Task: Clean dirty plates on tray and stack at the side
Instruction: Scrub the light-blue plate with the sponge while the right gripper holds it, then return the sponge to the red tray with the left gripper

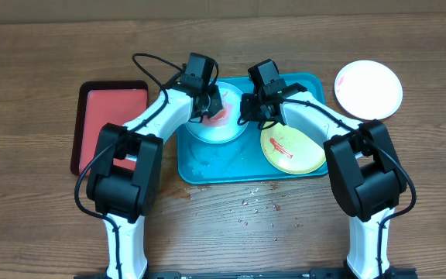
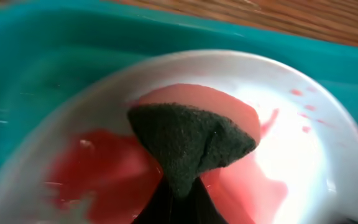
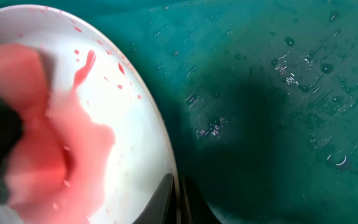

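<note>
While left jaws press sponge point(image 2: 191, 140) on plate point(image 2: 316, 155) | right jaws clamp rim

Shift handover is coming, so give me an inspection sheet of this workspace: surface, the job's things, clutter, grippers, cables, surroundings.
Surface: wooden table, with specks scattered in front of the teal tray.
Job's things: light blue plate on the teal tray, smeared red; yellow-green plate beside it on the tray, streaked with sauce; white plate on the table, right of the tray.
Clutter: red tray left of the teal tray.
Grippers: left gripper shut on a sponge pressed to the light blue plate; right gripper shut on that plate's rim.
Cables: black cables loop along the arms.
Surroundings: nothing seen.
</note>
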You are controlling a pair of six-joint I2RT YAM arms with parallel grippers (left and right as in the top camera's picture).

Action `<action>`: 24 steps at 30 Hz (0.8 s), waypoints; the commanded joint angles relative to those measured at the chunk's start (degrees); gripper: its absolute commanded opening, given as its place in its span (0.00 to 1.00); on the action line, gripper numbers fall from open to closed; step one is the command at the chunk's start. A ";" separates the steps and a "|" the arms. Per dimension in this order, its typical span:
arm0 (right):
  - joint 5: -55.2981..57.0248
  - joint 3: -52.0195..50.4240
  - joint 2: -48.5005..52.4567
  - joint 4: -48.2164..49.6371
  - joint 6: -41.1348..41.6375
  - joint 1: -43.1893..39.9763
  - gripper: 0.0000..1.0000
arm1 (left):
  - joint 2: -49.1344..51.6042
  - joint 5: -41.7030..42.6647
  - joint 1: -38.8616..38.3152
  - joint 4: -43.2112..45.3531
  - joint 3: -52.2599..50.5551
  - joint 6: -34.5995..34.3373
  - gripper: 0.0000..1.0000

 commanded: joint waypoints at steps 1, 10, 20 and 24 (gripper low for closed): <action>2.86 -0.20 0.09 -0.50 0.04 -0.79 0.04 | 1.81 -11.02 4.22 -2.91 -0.94 0.94 0.04; 2.86 -0.20 0.09 -0.50 0.04 -0.79 0.04 | -4.15 -12.92 5.01 -3.91 -0.94 0.94 0.04; 2.82 -0.17 -0.20 -0.33 -0.22 -0.74 0.04 | -17.53 -16.26 7.13 -13.94 -0.96 -5.42 0.04; 2.67 -0.17 -1.01 -0.33 -1.92 -0.63 0.04 | -18.56 -16.09 10.95 -17.40 -0.96 -6.75 0.04</action>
